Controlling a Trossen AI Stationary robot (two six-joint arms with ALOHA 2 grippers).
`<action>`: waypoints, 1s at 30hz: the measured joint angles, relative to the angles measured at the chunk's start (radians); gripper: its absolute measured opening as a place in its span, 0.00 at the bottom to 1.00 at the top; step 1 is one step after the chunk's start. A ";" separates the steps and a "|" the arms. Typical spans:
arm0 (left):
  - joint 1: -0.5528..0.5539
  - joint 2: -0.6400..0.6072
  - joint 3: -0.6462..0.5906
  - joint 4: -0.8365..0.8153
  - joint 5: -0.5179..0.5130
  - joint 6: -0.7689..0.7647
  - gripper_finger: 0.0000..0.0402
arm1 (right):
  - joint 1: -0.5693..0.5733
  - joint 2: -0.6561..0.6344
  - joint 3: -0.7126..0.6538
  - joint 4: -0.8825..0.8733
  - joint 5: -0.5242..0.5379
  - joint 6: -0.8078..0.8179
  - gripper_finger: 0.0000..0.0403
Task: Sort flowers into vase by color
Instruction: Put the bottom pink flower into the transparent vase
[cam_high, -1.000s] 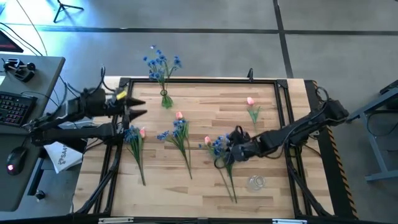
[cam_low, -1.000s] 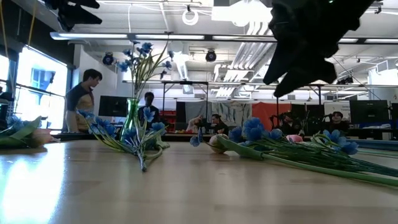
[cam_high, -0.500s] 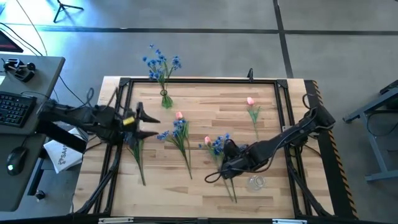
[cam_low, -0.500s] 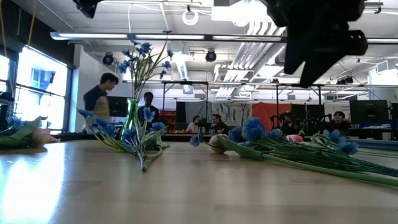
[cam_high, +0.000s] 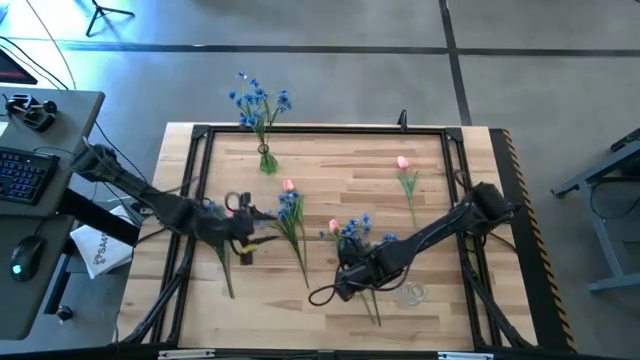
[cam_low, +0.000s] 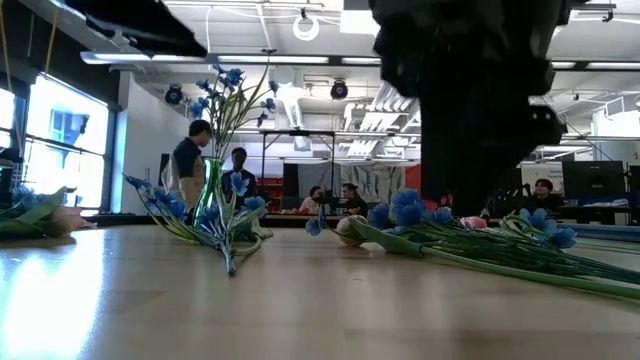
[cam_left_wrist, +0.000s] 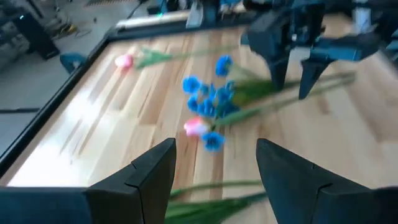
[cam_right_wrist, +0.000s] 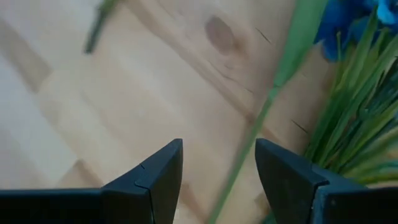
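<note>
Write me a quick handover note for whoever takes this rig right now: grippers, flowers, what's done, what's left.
Left gripper: open, empty, reaching toward the centre bunch.
Right gripper: open, empty, low over a green stem of the middle-right bunch, not gripping it.
Done: blue flowers stand in the green vase at the far edge.
Left: mixed blue and pink bunches still lie at the left, centre and middle-right; a single pink flower lies far right. The clear vase near the front stands empty.
</note>
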 joint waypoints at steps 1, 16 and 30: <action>-0.006 0.026 0.000 0.005 -0.016 -0.006 0.53 | -0.007 0.006 0.000 0.000 0.001 0.003 0.49; -0.015 0.097 0.000 0.008 -0.062 -0.008 0.53 | -0.044 0.042 -0.014 0.003 0.093 -0.020 0.49; -0.015 0.097 0.000 0.009 -0.062 0.001 0.53 | -0.062 0.098 -0.013 0.024 0.096 -0.072 0.05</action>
